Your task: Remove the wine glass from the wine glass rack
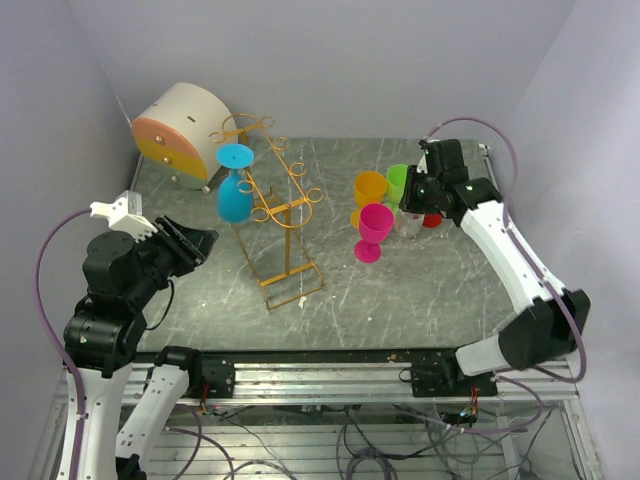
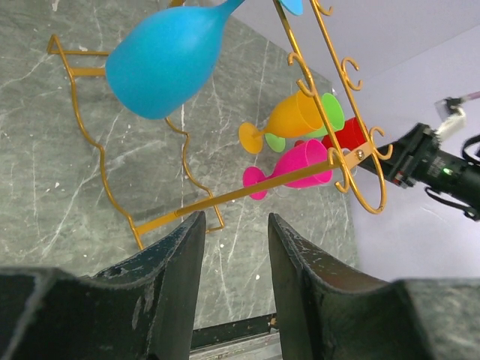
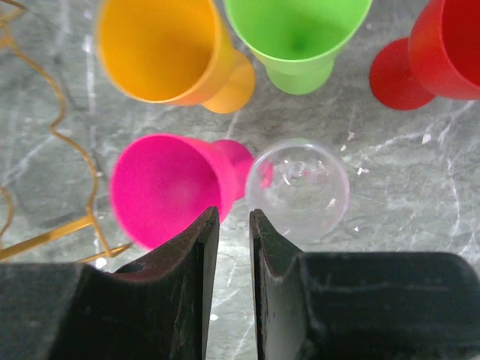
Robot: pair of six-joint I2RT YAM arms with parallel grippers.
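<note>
The gold wire wine glass rack point(image 1: 292, 268) stands at the middle left of the table. A blue wine glass point(image 1: 235, 195) hangs upside down by its foot from one of the rack's arms. In the left wrist view the blue glass point(image 2: 169, 60) is up ahead and the rack's post point(image 2: 225, 196) crosses in front. My left gripper point(image 1: 198, 243) is open and empty, left of the rack and apart from it; it also shows in its wrist view point(image 2: 236, 217). My right gripper point(image 1: 408, 205) is slightly open and empty above the standing glasses point(image 3: 232, 212).
Pink point(image 1: 375, 225), orange point(image 1: 369, 187), green point(image 1: 398, 178), red point(image 1: 432, 220) and clear point(image 3: 300, 187) glasses stand together at the right. A round white-and-orange drum box point(image 1: 180, 125) sits at the back left. Walls close the table on three sides.
</note>
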